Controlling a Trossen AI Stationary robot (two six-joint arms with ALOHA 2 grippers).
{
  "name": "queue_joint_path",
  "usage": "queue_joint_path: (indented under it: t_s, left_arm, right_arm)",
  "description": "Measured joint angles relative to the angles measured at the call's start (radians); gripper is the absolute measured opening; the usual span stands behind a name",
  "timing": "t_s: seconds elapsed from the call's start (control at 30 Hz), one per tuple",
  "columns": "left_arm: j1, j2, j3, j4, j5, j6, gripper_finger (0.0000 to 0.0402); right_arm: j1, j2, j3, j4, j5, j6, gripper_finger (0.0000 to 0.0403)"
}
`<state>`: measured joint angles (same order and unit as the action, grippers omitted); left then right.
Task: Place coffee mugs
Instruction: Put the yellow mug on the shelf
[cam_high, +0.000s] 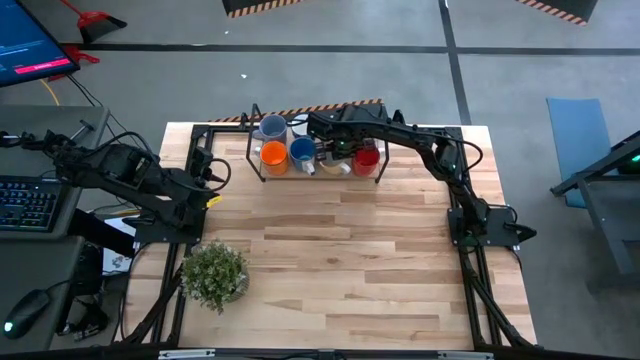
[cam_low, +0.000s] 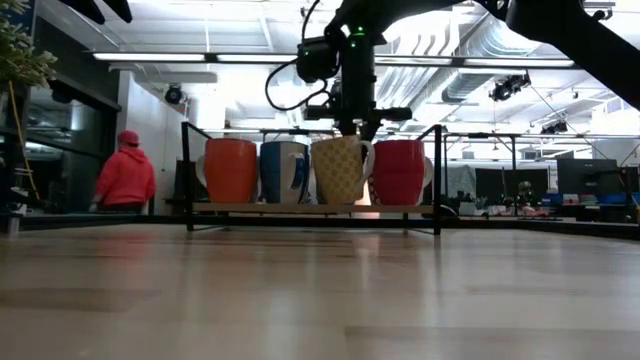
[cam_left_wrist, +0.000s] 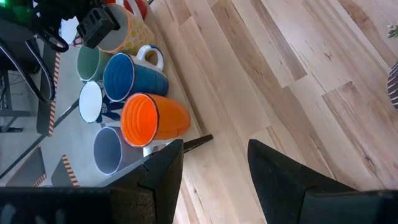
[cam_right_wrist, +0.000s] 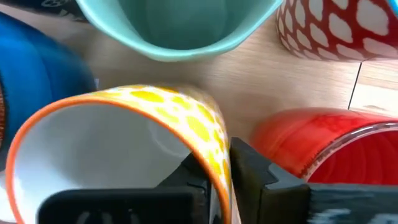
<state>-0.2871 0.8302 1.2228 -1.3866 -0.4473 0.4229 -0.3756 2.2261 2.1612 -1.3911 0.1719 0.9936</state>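
Observation:
Several coffee mugs stand upright in a black-framed rack (cam_low: 437, 180) at the table's far edge: orange (cam_low: 231, 170), blue (cam_low: 284, 172), cream with yellow spots (cam_low: 340, 170) and red (cam_low: 399, 172) in the near row. Behind these are green (cam_right_wrist: 180, 25), white (cam_left_wrist: 91, 101), grey-blue (cam_high: 271, 127) and a red-and-white patterned one (cam_right_wrist: 336, 25). My right gripper (cam_low: 358, 128) reaches down onto the spotted mug, between the blue and red mugs, and is shut on its rim. My left gripper (cam_left_wrist: 214, 162) hangs open at the table's left edge (cam_high: 205, 185), holding nothing. My right gripper pinches the spotted mug's rim (cam_right_wrist: 219, 163) on the side toward the red mug. One finger is inside the cup and one finger (cam_right_wrist: 249, 171) outside. The fingers come from above, pointing almost straight down. The mug stands upright with its bottom on the rack's shelf.
A potted green plant (cam_high: 215, 275) stands near the table's left front corner. The red mug (cam_right_wrist: 311, 143) sits close beside my right gripper's outer finger. Bare wooden tabletop (cam_high: 350, 260) stretches from the rack to the near edge. A person in red (cam_low: 125, 172) is far off in the room.

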Motion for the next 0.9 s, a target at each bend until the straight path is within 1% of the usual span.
queue_joint_path:
  t_s: [0.13,0.27,0.6,0.8,0.9]
  left_arm:
    - [0.0,0.0,0.0,0.0,0.0,0.0,0.0168]
    - [0.0,0.0,0.0,0.0,0.0,0.0,0.0168]
    - [0.0,0.0,0.0,0.0,0.0,0.0,0.0168]
    - [0.0,0.0,0.0,0.0,0.0,0.0,0.0168]
    - [0.0,0.0,0.0,0.0,0.0,0.0,0.0168]
  right_arm:
    - [0.0,0.0,0.001,0.001,0.002,0.0,0.0054]
    - [0.0,0.0,0.001,0.007,0.005,0.0,0.0067]
    - [-0.002,0.0,0.003,0.011,0.011,-0.008,0.0069]
    - [-0.002,0.0,0.052,0.009,0.014,-0.03,0.0069]
    - [-0.002,0.0,0.084,0.001,0.035,-0.033,0.0069]
